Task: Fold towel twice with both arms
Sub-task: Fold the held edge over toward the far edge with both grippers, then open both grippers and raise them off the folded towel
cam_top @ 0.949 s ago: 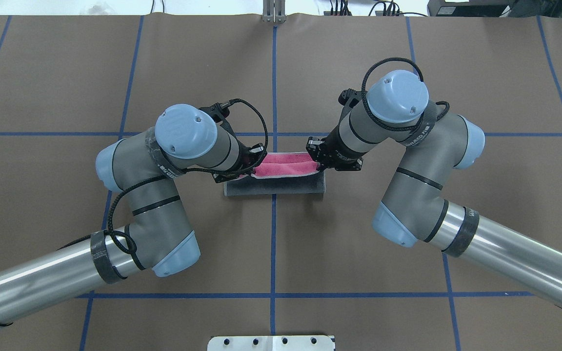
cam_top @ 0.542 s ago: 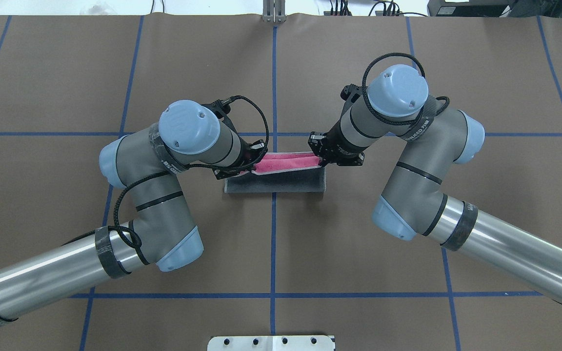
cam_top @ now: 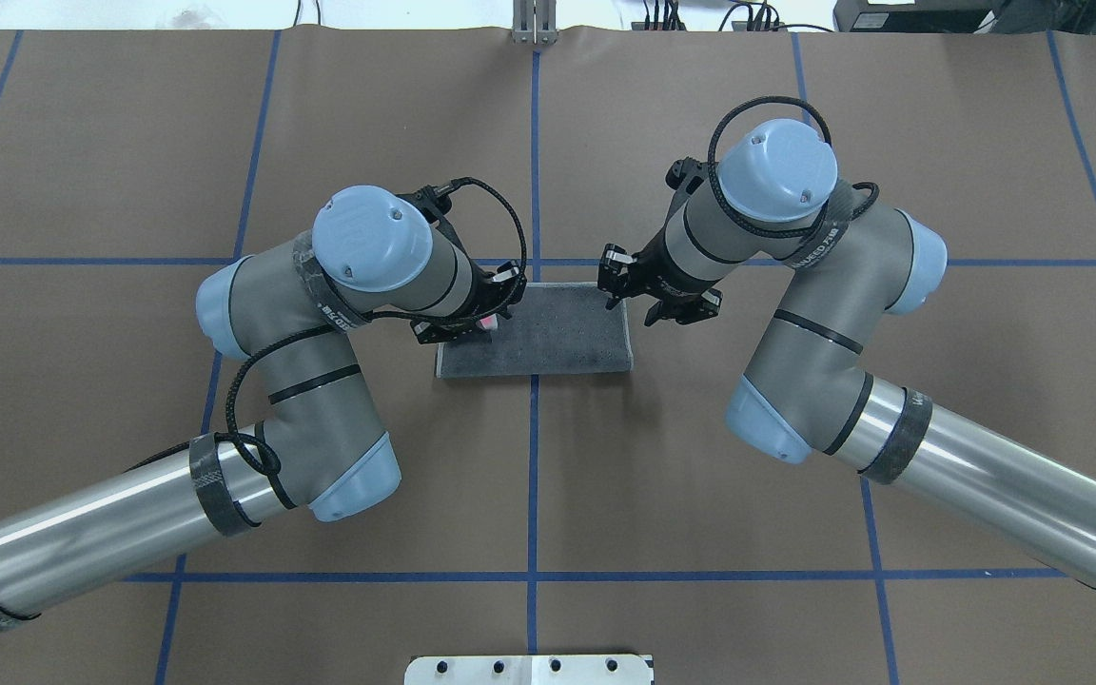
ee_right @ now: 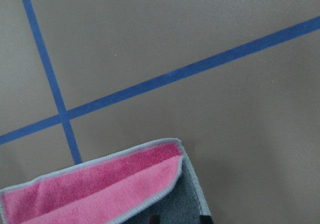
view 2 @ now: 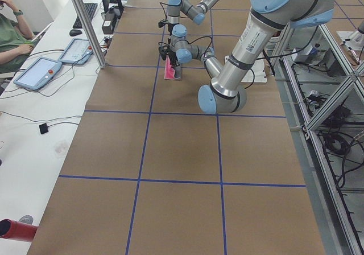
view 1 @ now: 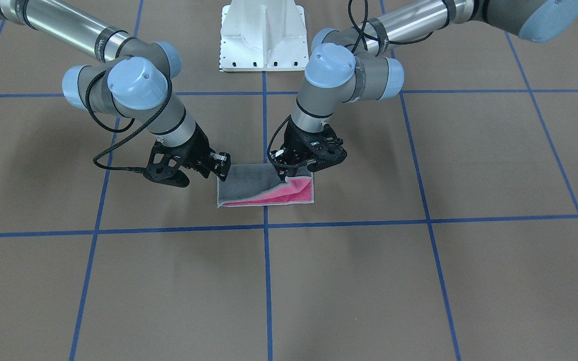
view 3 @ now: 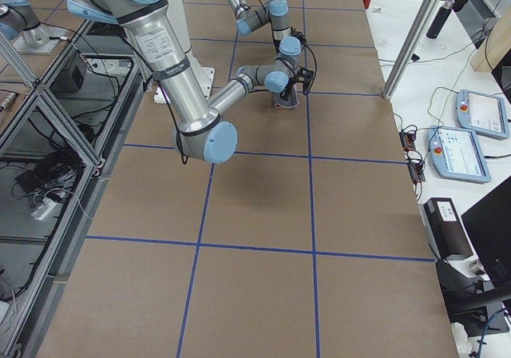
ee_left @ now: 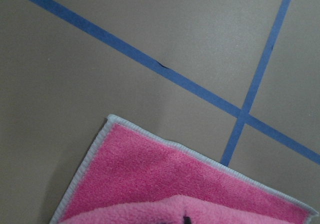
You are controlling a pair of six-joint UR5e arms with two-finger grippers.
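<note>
While the left pincer (view 1: 287,173) is just starting to open on one corner of the towel (view 1: 249,183) and holds it a little off the desk (view 1: 419,281), the cloth under it peels up, so the pink face shows in a wedge along that side. The left wrist view has a dark fingertip pressed into a raised pink fold at its bottom edge. The right pincer (view 1: 219,169) hangs just above the towel's other end with its jaws apart, gripping nothing. There the cloth lies flat, dark grey up, with only a thin pink strip and the light stitched edge peeping out at the corner. The towel is doubled into a rectangle in the middle of the desk, straddling the blue tape line (view 1: 265,281) that runs out from the white base (view 1: 263,35). Both arms bend in over it from either side, the left arm (view 1: 341,70) and right arm (view 1: 133,90) with their wrists tilted towards each other.
</note>
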